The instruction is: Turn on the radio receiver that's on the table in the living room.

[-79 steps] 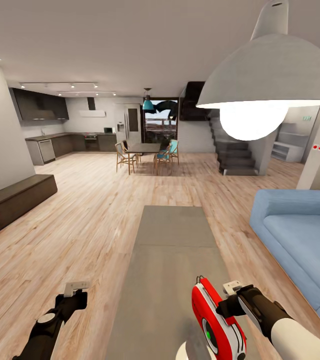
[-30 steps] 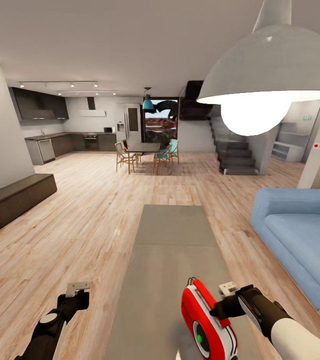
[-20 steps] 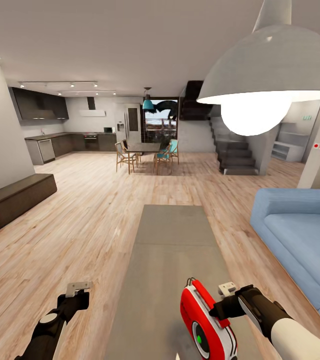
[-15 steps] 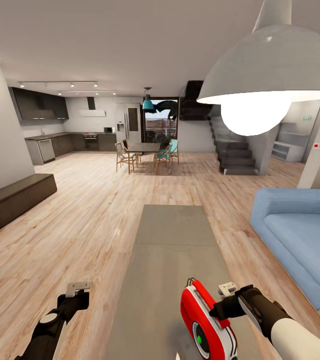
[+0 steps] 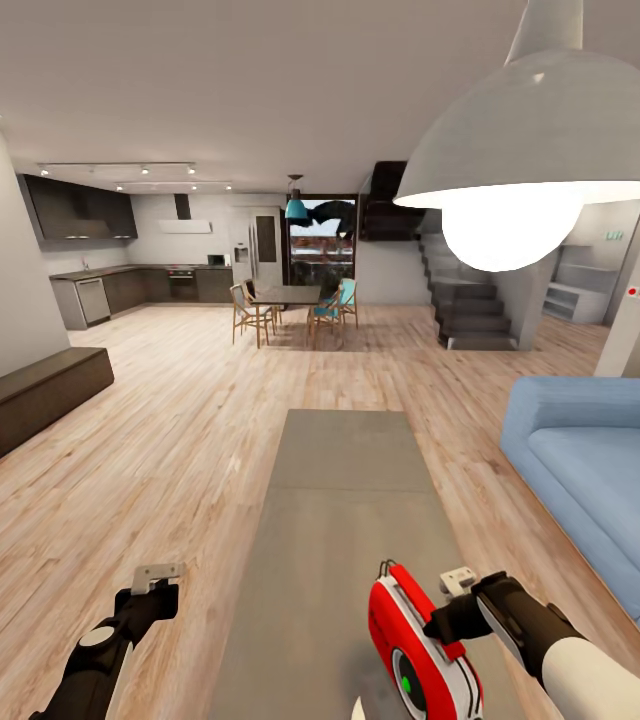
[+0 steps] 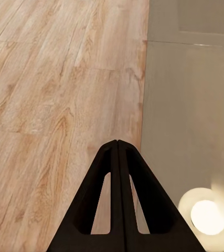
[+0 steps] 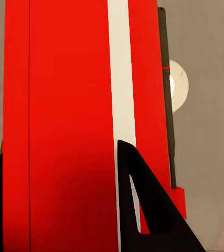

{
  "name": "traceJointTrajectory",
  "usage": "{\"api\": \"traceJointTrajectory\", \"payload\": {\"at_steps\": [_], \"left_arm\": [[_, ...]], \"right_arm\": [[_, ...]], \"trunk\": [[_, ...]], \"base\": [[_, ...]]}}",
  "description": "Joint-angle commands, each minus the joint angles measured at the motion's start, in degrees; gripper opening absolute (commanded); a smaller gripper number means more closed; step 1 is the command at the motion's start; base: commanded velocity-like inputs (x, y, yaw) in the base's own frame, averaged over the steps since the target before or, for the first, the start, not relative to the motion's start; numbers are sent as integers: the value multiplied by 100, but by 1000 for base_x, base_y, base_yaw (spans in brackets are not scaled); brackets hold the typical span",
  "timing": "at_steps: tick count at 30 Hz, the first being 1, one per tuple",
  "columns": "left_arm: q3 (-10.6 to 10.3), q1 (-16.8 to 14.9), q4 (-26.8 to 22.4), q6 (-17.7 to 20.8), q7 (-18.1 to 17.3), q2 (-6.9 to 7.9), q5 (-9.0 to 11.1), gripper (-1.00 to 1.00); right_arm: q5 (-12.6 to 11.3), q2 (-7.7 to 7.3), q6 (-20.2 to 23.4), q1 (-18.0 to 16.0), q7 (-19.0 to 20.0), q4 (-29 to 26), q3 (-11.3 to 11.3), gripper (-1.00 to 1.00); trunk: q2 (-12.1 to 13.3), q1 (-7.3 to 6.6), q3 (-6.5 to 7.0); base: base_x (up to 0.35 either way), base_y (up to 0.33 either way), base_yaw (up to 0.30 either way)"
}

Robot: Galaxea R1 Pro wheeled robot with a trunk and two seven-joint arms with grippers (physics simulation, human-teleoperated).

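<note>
The red radio receiver (image 5: 422,650) is held up above the near end of the long grey table (image 5: 345,480), its white front with the round dial and a green light facing left. My right gripper (image 5: 452,612) is at its right side, touching the red shell. In the right wrist view the red radio receiver (image 7: 64,105) is very close, and the right gripper (image 7: 59,149) has its fingers (image 7: 143,210) around the shell, holding it. My left gripper (image 5: 155,578) hangs shut over the floor left of the table, also seen as the left gripper (image 6: 117,143).
A blue sofa (image 5: 600,480) runs along the table's right side. A white dome pendant lamp (image 5: 545,130) hangs above at the right. A dark brown bench (image 5: 20,405) lines the left wall. Dining table with chairs (image 5: 290,310), kitchen and stairs (image 5: 470,315) lie far ahead.
The radio slid left and turned its dial more into sight, then edged slightly back right and down with the right gripper. The left arm has stayed still.
</note>
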Motion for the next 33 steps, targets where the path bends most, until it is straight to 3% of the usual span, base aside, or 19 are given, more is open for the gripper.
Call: {"api": "traceJointTrajectory", "payload": {"at_steps": [1, 9, 29, 33], "left_arm": [[0, 0, 0, 0, 0, 0, 0, -100], [0, 0, 0, 0, 2, 1, 0, -100], [0, 0, 0, 0, 0, 0, 1, -100], [0, 0, 0, 0, 0, 1, 1, -100]], "right_arm": [[-25, 2, 4, -1, -1, 5, -6, -100], [-22, 9, 4, -1, -20, 17, -6, -100], [-20, 9, 4, -1, -21, 18, -6, -100], [-24, 9, 4, -1, -21, 18, -6, -100]], "trunk": [[0, 0, 0], [0, 0, 0], [-803, 439, -359], [-803, 439, -359]], "base": [[0, 0, 0], [0, 0, 0], [0, 0, 0], [0, 0, 0]]}}
